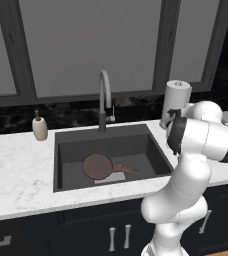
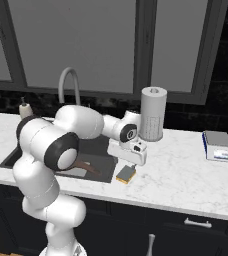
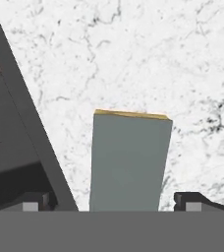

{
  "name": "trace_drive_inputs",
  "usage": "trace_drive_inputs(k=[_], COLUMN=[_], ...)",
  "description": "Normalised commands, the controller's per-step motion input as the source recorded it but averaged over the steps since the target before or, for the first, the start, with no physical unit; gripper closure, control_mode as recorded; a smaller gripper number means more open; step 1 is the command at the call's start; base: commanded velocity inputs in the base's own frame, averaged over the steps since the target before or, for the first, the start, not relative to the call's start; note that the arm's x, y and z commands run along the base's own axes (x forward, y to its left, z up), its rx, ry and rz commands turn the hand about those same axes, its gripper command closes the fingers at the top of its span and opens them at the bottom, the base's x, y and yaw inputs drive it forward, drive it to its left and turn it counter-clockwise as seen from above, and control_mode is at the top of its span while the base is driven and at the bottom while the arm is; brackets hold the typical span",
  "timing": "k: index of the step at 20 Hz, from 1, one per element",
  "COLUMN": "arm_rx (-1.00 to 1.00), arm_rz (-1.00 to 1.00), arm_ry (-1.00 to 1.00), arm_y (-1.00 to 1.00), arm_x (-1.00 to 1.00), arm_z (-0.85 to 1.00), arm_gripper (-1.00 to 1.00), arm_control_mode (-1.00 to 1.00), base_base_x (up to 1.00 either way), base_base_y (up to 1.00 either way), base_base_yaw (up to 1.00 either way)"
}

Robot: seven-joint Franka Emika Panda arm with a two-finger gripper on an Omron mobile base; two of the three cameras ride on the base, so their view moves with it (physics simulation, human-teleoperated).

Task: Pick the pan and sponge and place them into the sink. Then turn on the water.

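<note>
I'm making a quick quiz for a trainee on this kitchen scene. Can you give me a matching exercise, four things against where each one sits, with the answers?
Things:
1. pan
2. sponge
3. paper towel roll
4. soap bottle

Places:
A. on the counter right of the sink, under the open gripper
B. counter left of the faucet
C. in the sink
D. upright by the wall, right of the sink

Pairs: 1-C, 2-A, 3-D, 4-B

Sponge [image 3: 129, 160] on marble counter [image 3: 133, 54], between open tool [image 3: 115, 203] fingertips [image 3: 192, 201]

Even, soft rendered light with no glare; the dark grey rectangular sink basin [image 1: 66, 165] stays dim; edges look slightly coarse, undistorted.
</note>
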Motion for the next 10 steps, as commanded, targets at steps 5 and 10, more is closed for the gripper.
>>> trace_drive_inputs(k=[5,10], arm_rx=[0.01,0.03], arm_rz=[0.0,0.0], arm_ry=[0.0,0.0], arm_y=[-0.07,0.0], arm_x=[0.0,0.0], arm_z=[-0.32,-0.25], arm_gripper=[-1.0,-1.0], arm_control_mode=[-1.0,-1.0], base_base_x=[0.0,0.0], base_base_y=[0.0,0.0], base_base_yaw=[0.0,0.0])
